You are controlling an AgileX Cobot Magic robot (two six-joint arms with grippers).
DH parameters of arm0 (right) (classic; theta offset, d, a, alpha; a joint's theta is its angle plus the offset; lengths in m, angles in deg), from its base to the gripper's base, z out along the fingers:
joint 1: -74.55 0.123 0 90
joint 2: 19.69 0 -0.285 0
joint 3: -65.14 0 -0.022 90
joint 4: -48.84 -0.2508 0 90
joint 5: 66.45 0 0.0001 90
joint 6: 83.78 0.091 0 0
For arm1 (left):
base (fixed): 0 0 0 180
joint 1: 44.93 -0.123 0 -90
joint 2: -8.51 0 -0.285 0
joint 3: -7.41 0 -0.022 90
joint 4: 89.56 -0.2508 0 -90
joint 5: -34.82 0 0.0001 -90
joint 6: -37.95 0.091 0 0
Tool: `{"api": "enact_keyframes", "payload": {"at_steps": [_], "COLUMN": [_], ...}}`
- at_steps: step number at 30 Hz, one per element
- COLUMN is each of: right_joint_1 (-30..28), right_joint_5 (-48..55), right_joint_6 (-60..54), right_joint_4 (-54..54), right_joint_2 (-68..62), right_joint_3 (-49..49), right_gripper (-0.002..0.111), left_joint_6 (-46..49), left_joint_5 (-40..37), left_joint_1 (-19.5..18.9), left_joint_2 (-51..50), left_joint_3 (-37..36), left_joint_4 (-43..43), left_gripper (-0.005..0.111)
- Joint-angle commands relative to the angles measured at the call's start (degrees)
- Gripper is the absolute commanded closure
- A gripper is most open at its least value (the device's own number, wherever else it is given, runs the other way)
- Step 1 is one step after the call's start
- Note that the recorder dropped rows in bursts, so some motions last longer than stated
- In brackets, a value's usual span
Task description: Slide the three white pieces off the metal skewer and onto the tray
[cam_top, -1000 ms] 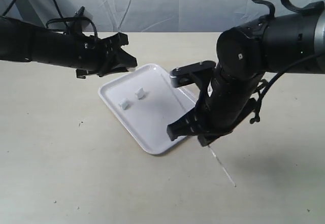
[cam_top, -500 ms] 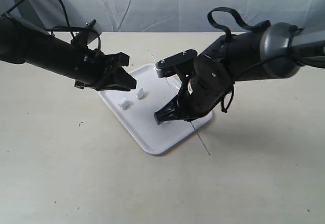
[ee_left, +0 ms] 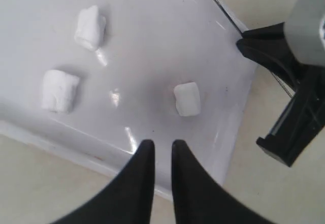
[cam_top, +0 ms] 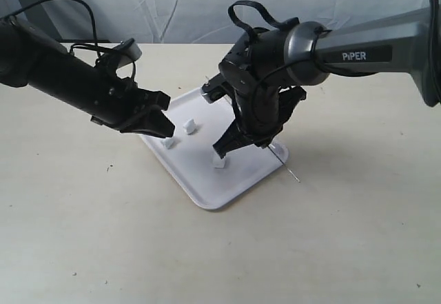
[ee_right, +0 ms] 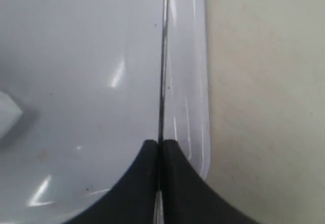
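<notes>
All three white pieces lie loose on the tray (cam_top: pixel 207 190): one (cam_top: pixel 189 126), a second (cam_top: pixel 168 143) and a third (cam_top: pixel 219 161). The left wrist view shows them too (ee_left: pixel 90 27), (ee_left: pixel 60 90), (ee_left: pixel 187 98). My right gripper (ee_right: pixel 159 144) is shut on the bare metal skewer (ee_right: pixel 163 56). The skewer runs along the tray's right rim (ee_right: pixel 195 82), and its tail (cam_top: pixel 286 166) sticks out past the tray corner. My left gripper (ee_left: pixel 159 145) hovers over the tray's left edge. Its fingers are open by a narrow slit with nothing between them.
The tray sits on a beige tabletop (cam_top: pixel 103 249) in front of a grey cloth backdrop (cam_top: pixel 172 7). The right arm's black body (cam_top: pixel 262 104) leans over the tray's right half. The left arm (cam_top: pixel 62 76) reaches in from the left with its cable (cam_top: pixel 76 14) looped above.
The right arm swung from the front right over the tray and turned the skewer along the right rim. A third white piece now shows on the tray. The left gripper dropped toward the tray's left edge.
</notes>
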Motion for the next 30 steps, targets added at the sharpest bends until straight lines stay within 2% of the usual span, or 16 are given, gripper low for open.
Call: {"api": "enact_keyframes", "payload": {"at_steps": [1,6,9,10,11,14,20,26,28,30], "right_joint_1": [-0.1,-0.1,-0.1,-0.1,-0.1,-0.1,-0.1,-0.1,-0.2,-0.7], "right_joint_5": [-0.8,-3.5,-2.2,0.1,1.7,3.5,-5.5,-17.4,-20.9,-24.3], "right_joint_6": [-1.4,-3.4,-3.5,-3.5,-3.2,0.2,0.5,1.8,4.5,9.2], "right_joint_4": [-0.3,-4.4,-3.5,-1.1,0.2,3.7,2.9,5.2,7.4,12.6], "right_joint_2": [0.1,0.1,0.1,0.6,1.2,4.6,14.7,27.3,31.1,35.4], "right_joint_3": [0.4,0.4,0.4,0.4,0.4,-0.1,-5.3,-18.3,-23.4,-28.2], "right_gripper": [0.109,0.094,0.093,0.093,0.093,0.093,0.093,0.103,0.109,0.109], "left_joint_6": [-0.3,-0.3,-0.3,-0.4,-0.5,-0.8,-2.4,-3.3,-3.3,-3.4], "left_joint_5": [3.5,5.6,6.4,6.8,7.6,10.7,16.6,22.3,23.9,25.7], "left_joint_1": [0.0,0.0,0.0,0.0,-0.1,-0.1,-0.1,-0.1,-0.1,-0.1], "left_joint_2": [0.5,0.5,0.5,0.8,1.3,4.3,13.1,24.7,27.9,32.0], "left_joint_3": [0.1,0.1,0.1,0.1,-0.2,-1.4,-5.9,-12.0,-13.8,-16.0], "left_joint_4": [-1.4,-1.4,-1.4,-1.9,-2.3,-5.2,-10.6,-11.4,-11.5,-11.5], "left_gripper": [0.094,0.094,0.097,0.105,0.107,0.107,0.107,0.107,0.107,0.107]}}
